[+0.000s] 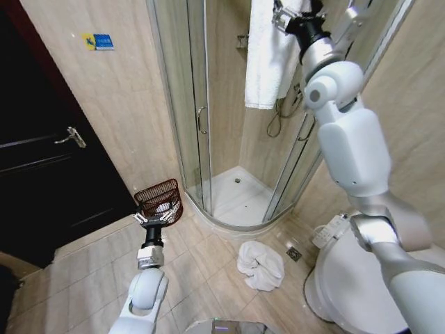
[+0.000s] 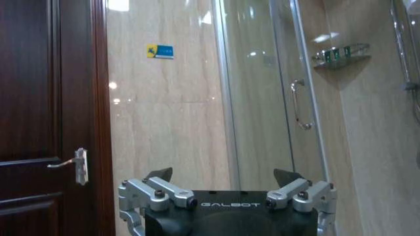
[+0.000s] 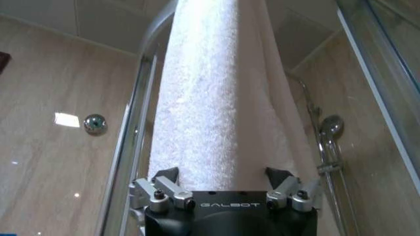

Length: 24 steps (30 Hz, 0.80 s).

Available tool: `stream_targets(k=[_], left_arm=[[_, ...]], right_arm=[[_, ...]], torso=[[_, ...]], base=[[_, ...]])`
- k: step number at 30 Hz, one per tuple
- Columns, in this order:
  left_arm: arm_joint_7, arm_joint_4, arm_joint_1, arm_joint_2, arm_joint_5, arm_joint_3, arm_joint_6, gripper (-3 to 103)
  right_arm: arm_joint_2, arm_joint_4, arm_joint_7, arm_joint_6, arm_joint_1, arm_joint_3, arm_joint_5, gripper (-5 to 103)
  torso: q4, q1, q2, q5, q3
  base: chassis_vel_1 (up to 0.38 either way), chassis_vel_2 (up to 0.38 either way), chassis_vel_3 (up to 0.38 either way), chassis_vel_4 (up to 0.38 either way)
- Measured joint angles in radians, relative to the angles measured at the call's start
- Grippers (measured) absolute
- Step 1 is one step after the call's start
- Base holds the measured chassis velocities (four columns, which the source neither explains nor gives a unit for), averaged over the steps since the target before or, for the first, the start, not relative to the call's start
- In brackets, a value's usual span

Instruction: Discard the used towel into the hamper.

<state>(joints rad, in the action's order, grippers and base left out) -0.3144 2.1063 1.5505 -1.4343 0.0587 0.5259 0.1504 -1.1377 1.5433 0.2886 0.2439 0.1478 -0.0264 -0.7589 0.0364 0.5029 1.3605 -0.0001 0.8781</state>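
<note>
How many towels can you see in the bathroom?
2. One white towel hangs over the shower glass, right in front of the raised right gripper. Another towel lies crumpled on the floor beside the toilet.

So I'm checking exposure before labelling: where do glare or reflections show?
Left wrist view: bright lamp spots on the glossy wall tiles and streaks on the shower glass. Right wrist view: a lamp reflection on the tiles, the hanging towel brightly lit. Head view: even, no strong glare.

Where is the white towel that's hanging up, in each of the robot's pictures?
Head view: the hanging towel is at the top, over the shower door, beside the raised right gripper.
Left wrist view: not there.
Right wrist view: it hangs down the middle, just ahead of the open fingers.
Shared landmark: the glass shower enclosure.
</note>
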Motion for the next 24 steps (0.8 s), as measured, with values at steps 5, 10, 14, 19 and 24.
stream_targets(k=[5, 10, 14, 19, 24], left_arm=[[0.000, 0.013, 0.019, 0.003, -0.002, 0.010, 0.006, 100], [0.000, 0.015, 0.021, 0.008, -0.003, 0.019, 0.011, 100], [0.000, 0.015, 0.022, 0.008, -0.003, 0.019, 0.013, 100], [0.000, 0.015, 0.022, 0.007, -0.003, 0.013, 0.014, 100], [0.000, 0.014, 0.026, 0.006, -0.002, 0.011, 0.017, 100]], right_arm=[[-0.014, -0.026, -0.010, -0.008, 0.005, -0.003, 0.012, 78], [-0.024, -0.054, -0.020, -0.012, 0.014, -0.003, 0.020, 61], [-0.031, -0.071, -0.021, -0.013, 0.020, -0.005, 0.019, 54], [-0.031, -0.093, -0.031, -0.017, 0.026, -0.008, 0.018, 37], [-0.031, -0.100, -0.028, -0.017, 0.026, -0.009, 0.021, 26]], torso=[[-0.0001, 0.000, 0.000, 0.0002, 0.000], [0.0001, 0.000, 0.000, 0.0000, 0.000], [0.0000, 0.000, 0.000, 0.0001, 0.000], [-0.0001, 0.000, 0.000, 0.0001, 0.000], [-0.0001, 0.000, 0.000, 0.0001, 0.000]], base=[[0.000, 0.000, 0.000, 0.000], [0.000, 0.000, 0.000, 0.000], [0.000, 0.000, 0.000, 0.000], [0.000, 0.000, 0.000, 0.000], [0.000, 0.000, 0.000, 0.000]])
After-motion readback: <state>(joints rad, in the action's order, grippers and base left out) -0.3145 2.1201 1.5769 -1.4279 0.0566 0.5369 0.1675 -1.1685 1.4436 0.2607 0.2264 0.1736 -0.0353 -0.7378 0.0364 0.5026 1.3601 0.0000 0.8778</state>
